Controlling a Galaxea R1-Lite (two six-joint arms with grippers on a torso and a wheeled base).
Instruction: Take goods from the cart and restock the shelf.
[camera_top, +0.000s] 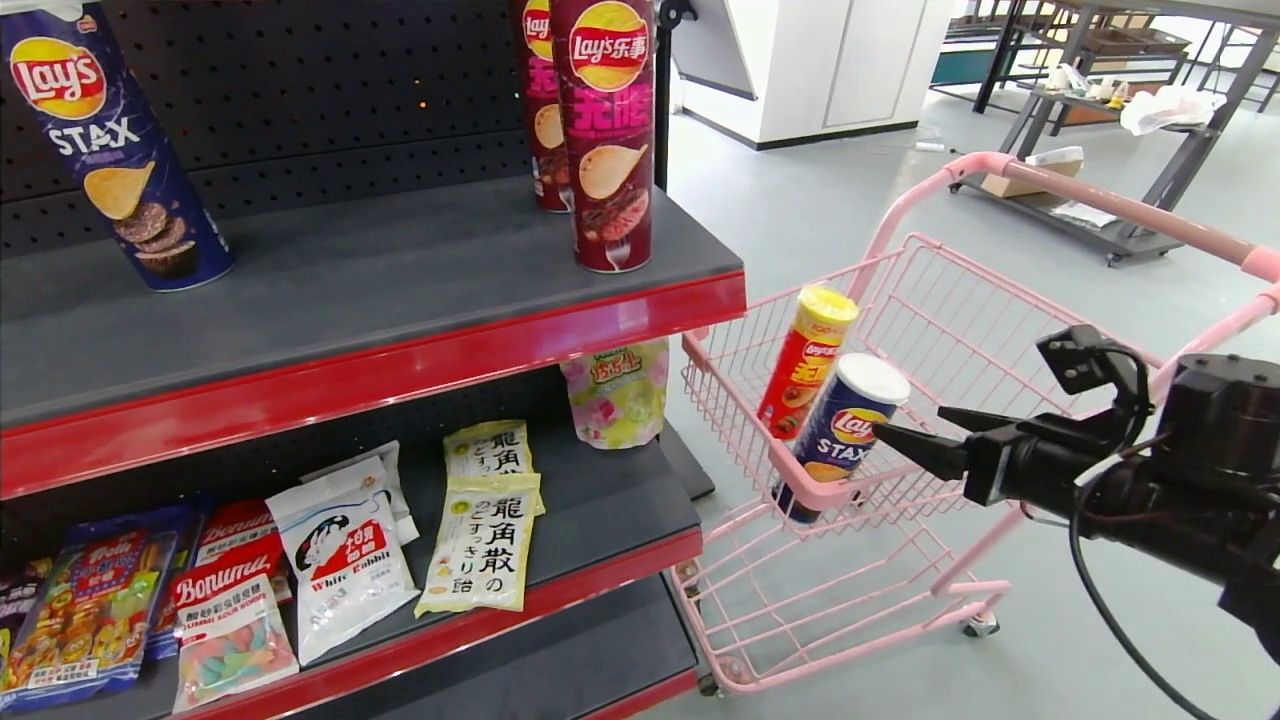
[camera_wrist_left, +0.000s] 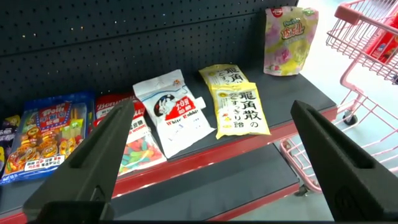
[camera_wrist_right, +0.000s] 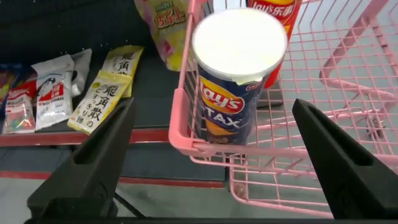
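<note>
The right gripper (camera_top: 908, 421) is hanging at about four o'clock in the head view, just beside the pink cart (camera_top: 1100, 205), with its fingers (camera_top: 920, 450) spread wide and gripping nothing. They are pointing at the blue can (camera_top: 840, 425), which is standing upright in the cart's upper basket against the front rim, at nine o'clock from the fingertips. From the wrist, the can's white lid is sitting squarely between the two fingers, so the opening is looking suited to a sideways grasp round its body. Whether a fingertip is touching the can, I cannot tell. A yellow-lidded red can (camera_top: 808, 360) is leaning just behind it at eleven o'clock, near enough that a careless closing could be catching it too.

The left gripper (camera_wrist_left: 211, 104) is waiting with fingers equally open and empty in front of the lower shelf's snack bags (camera_wrist_left: 177, 112), probably parked out of the way.

The top shelf (camera_top: 350, 290) is carrying a second blue can (camera_top: 110, 150) at ten o'clock and two maroon cans (camera_top: 610, 130) at twelve. Bare board is lying between them, which I am taking as the likely spot for the cart's can.
</note>
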